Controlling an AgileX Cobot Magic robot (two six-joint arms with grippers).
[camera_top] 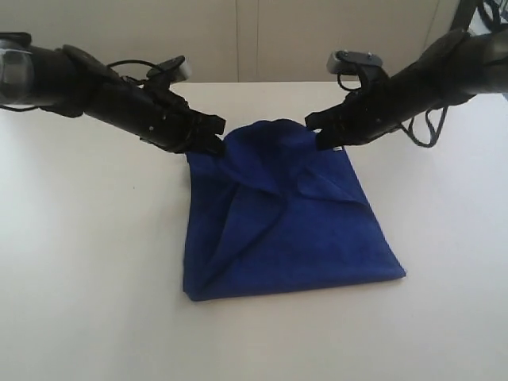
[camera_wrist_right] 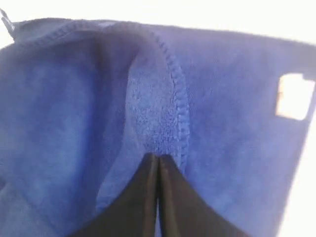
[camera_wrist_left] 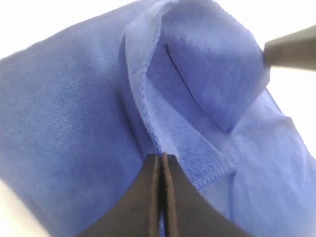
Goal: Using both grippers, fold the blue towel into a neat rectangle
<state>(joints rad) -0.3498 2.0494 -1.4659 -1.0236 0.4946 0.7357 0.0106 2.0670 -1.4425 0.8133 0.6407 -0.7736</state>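
1. The blue towel [camera_top: 286, 230] lies in the middle of the white worktop [camera_top: 95, 262], between the two arms. It is folded into a rough four-sided shape, with loose diagonal creases across its top layer
2. The towel's near edge rests flat on the worktop. Its far edge humps up between the grippers
3. My left gripper [camera_top: 213, 141] sits at the towel's far left corner. In the left wrist view its jaws are pressed together, tips right against a stitched hem [camera_wrist_left: 148, 106] of a turned-over layer. I cannot tell whether any cloth is caught between them
4. My right gripper [camera_top: 321, 131] is at the far right corner, jaws closed. In the right wrist view a ridge of towel runs straight into the tips, so I read it as pinching the cloth
5. A small white tag [camera_wrist_right: 295, 96] shows on the towel just beside the right gripper, near the towel's edge
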